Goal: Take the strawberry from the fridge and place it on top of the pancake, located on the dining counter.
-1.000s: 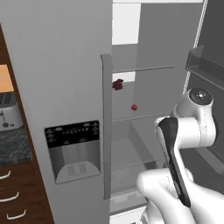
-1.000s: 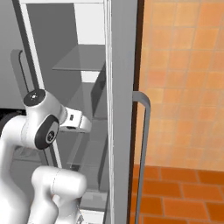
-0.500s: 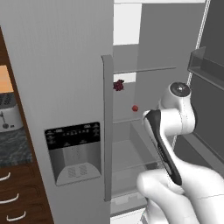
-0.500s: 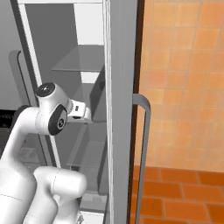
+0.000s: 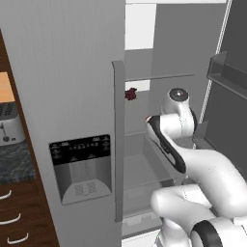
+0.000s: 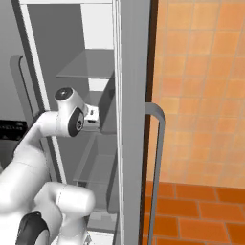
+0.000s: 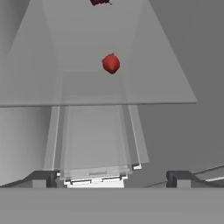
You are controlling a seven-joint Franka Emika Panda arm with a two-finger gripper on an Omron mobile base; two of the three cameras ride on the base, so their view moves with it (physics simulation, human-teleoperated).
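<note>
Strawberry, a small bright-red berry, lay above the middle of the hand view, well apart from the two dark finger tips (image 7: 179, 177). We found those tips spread wide with nothing between them, so the gripper (image 7: 111, 179) was empty.

Over the last second the white arm (image 5: 173, 144) had risen and pushed deeper into the tall grey fridge (image 5: 72, 72), its hand now between the shelves (image 6: 93, 119). In our judgement the reach was under way but the grasp not yet begun, and the hand was aimed below the berry.

From the left base view the berry (image 5: 130, 94) sat inside the open compartment, to the right of the shut door's long vertical handle (image 5: 117, 140).

The berry rested on the clear glass shelf (image 7: 166, 83), between the hand and a dark-red lumpy thing. The open door's bin (image 5: 226, 72) stood close on the arm's right.
</note>
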